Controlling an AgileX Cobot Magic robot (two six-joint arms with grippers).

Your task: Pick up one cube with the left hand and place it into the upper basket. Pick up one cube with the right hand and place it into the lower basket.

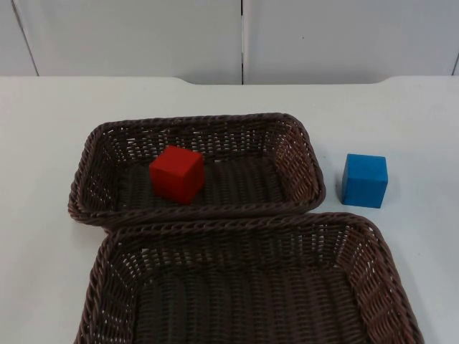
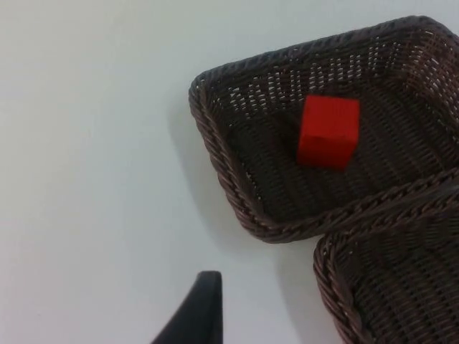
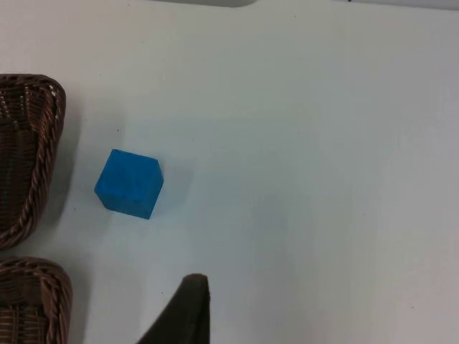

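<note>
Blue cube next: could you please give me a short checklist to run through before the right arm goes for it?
1. Red cube lies inside the upper basket: ok.
2. Blue cube rests on the table, right of the upper basket and apart from its rim: ok.
3. Lower basket holds no cube, floor free to receive one: ok.
4. Nothing but the baskets stands on the table around the blue cube in the right wrist view: ok.
5. Right gripper open wide enough for the cube: cannot tell.
6. Left gripper clear of the baskets: ok.
</note>
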